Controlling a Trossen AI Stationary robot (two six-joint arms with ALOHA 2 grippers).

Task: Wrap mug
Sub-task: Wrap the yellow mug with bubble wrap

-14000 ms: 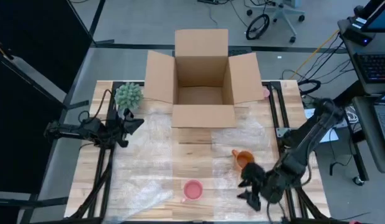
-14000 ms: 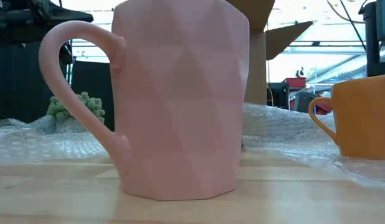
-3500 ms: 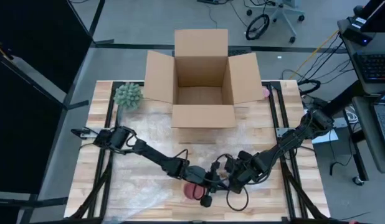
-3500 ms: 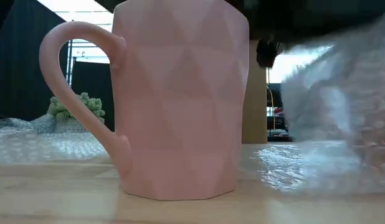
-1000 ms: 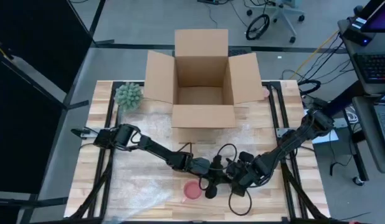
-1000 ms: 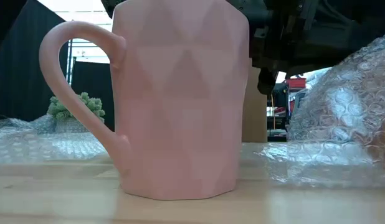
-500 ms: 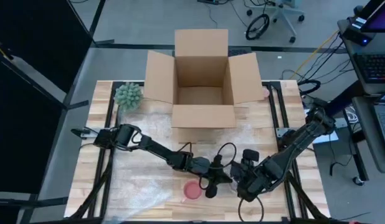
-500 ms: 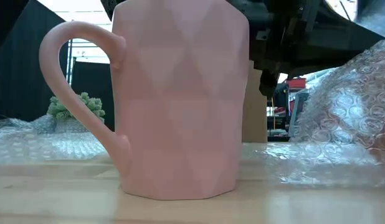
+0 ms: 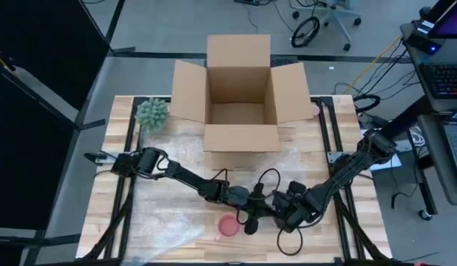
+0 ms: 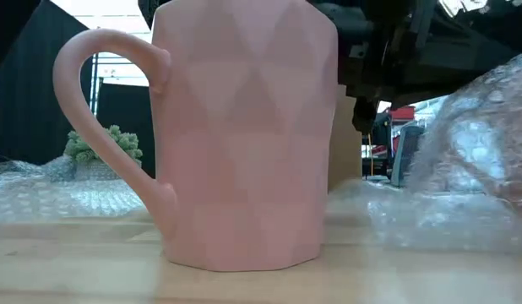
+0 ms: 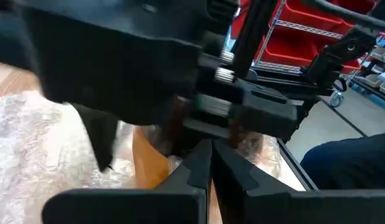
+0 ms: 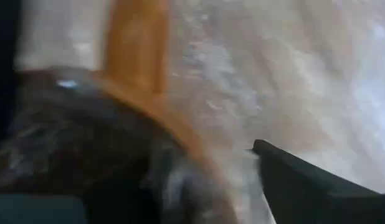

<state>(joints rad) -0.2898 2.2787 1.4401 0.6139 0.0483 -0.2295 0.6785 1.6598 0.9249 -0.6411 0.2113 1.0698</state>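
Pink mug (image 9: 228, 227) upright at the desk's (image 9: 177, 222) near edge. Just behind it, left hand (image 9: 252, 210), fingers together, meets right hand (image 9: 282, 209) over bubble wrap (image 10: 464, 186); right hand's state unclear, apparently at an orange mug (image 12: 139, 68). Open cardboard box (image 9: 240, 96) sits at the far edge.

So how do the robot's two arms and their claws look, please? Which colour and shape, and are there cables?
Both arms are black and thin, built of several jointed segments. The left arm and the right arm each rise from a black base at the table's side. A black cable loops up where the two claws meet. The left claw ends in two flat dark fingers with straight edges. No coloured markings are visible.
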